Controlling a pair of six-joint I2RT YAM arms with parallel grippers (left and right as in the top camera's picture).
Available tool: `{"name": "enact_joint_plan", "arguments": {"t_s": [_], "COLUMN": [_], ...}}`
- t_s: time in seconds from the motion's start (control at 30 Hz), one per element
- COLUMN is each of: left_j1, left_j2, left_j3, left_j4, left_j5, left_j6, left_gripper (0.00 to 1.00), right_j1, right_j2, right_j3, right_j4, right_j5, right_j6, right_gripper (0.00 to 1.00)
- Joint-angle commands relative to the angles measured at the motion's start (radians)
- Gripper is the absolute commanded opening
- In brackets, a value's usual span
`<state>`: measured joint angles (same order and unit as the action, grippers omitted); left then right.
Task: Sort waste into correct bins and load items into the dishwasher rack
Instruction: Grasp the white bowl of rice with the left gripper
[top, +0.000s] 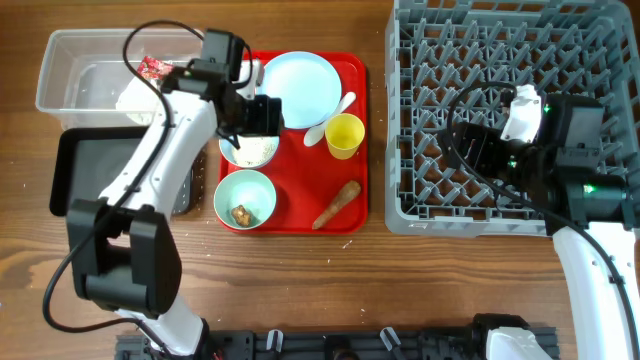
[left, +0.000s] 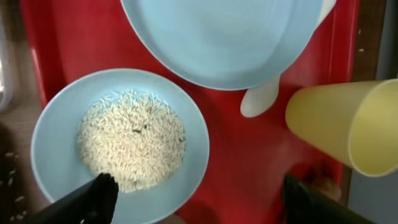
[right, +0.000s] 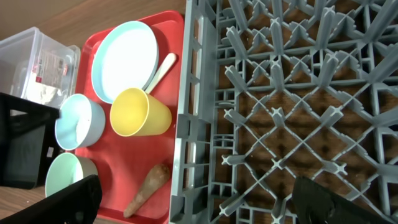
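The left claw (left: 199, 196) is hanging released, fingers spread wide, directly above the pale-blue round bowl (left: 50, 149) of loose white rice grains (left: 130, 140). This is sitting on the flat red plastic serving tray (top: 300, 205) in the middle of the worktop. One finger is sitting over the bowl's rim and the other over bare tray, probably lining up to take the rim so the rice can be tipped out.

The clear plastic rectangular tub (top: 70, 75) at the far-left corner is already holding the crumpled red wrapper (top: 155, 68) and the crumpled white napkin (top: 133, 95). The shallow black rectangular tray (top: 95, 170) is lying just beside it along the left edge.

Crowding the bowl are:
- the large pale-blue round plate (top: 300, 88)
- the white plastic spoon (top: 336, 115), poking out from under the plate's rim
- the small yellow cup (top: 344, 135)

Towards the near edge, the mint-green bowl (top: 258, 190) is carrying the small brown food lump (top: 241, 212), with the brown carrot-shaped stick (top: 337, 203) alongside.

The right claw (right: 199, 205), also released, is hovering over the large square grey plastic dishwasher rack (top: 480, 60) at the far-right corner. No dish is showing in it.
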<state>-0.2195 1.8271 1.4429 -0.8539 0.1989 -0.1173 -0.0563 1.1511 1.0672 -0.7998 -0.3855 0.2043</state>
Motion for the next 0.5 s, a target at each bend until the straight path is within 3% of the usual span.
{"name": "enact_joint_plan", "arguments": {"t_s": [0.0, 0.13, 0.47], "left_j1": [-0.039, -0.079, -0.098], "left_j2": [0.009, 0.031, 0.136], "left_j3": [-0.085, -0.142, -0.156], "left_j4": [0.078, 0.161, 0.220], "left_j5": [-0.018, -0.089, -0.141], "left_j6": [0.013, 0.031, 0.022], "left_gripper": [0.86, 0.81, 0.50], "right_j1": [-0.004, -0.004, -0.004], "right_j2": [0.005, 0.005, 0.005], "right_j3": [0.022, 0.022, 0.022], "right_j4": [0.003, 0.003, -0.001], "right_j5": [-0.016, -0.016, -0.016], "right_j6": [0.006, 0.008, 0.008], "right_gripper": [1.00, 1.00, 1.00]}}
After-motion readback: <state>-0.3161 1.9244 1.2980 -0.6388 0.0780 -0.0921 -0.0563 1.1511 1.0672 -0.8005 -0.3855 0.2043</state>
